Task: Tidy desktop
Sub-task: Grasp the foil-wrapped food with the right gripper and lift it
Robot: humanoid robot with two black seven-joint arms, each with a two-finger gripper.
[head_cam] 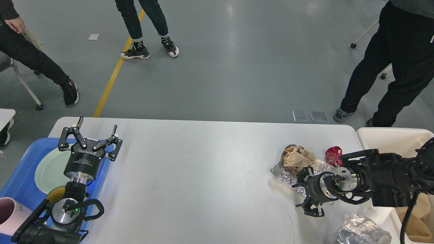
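Note:
The white desktop (203,169) carries a flat sheet of silver foil (288,175) at the right, with crumpled brown paper (298,157) lying on it. A small red wrapper (334,155) sits just right of the paper. My right gripper (305,193) hovers open at the foil's near edge, with nothing visible between its fingers. A crumpled foil lump (362,230) lies at the near right corner. My left gripper (96,127) stands open and empty over the desktop's left edge.
A blue tray (20,176) at the left holds a pale green plate (47,169) and a pink cup (10,213). A cream bin (390,135) holding brown paper stands at the right. People stand on the floor beyond the table.

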